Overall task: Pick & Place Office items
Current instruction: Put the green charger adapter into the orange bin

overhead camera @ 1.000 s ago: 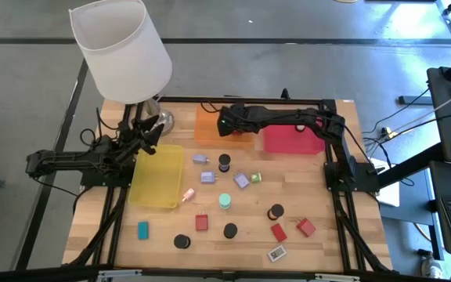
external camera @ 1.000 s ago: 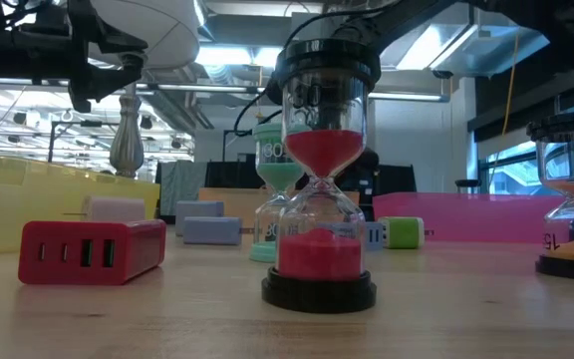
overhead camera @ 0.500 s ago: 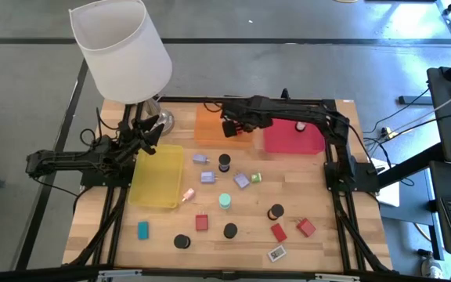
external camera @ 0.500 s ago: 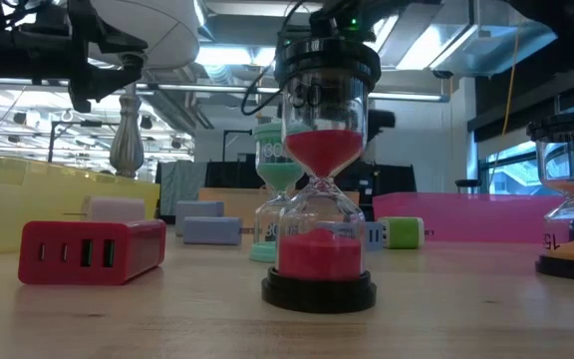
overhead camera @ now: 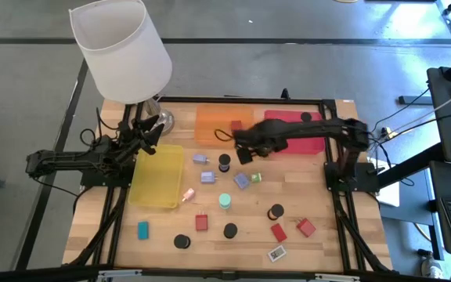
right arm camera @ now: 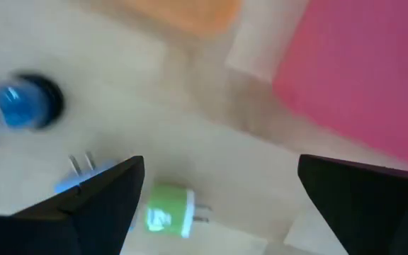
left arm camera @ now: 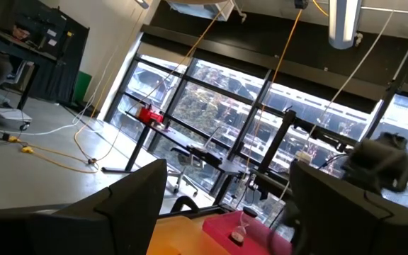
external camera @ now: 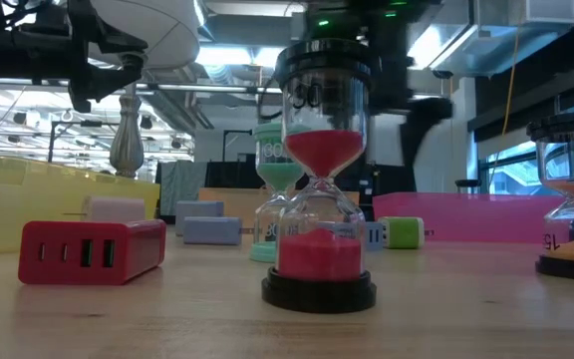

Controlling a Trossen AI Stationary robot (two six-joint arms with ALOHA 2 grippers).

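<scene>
- We see the office items (overhead camera: 225, 200) scattered on the table (overhead camera: 327, 254), beside the yellow tray (overhead camera: 157, 176).
- Our right gripper (overhead camera: 243, 152) hovers above a green plug (right arm camera: 168, 210), fingers (right arm camera: 98, 198) spread wide, empty.
- Our left gripper (overhead camera: 152, 128) waits by the lamp (overhead camera: 120, 48), partly open, empty.

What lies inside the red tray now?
One black-capped hourglass shows in the red tray, near its far edge. The right arm crosses the tray, so the part beneath it is hidden.
</scene>
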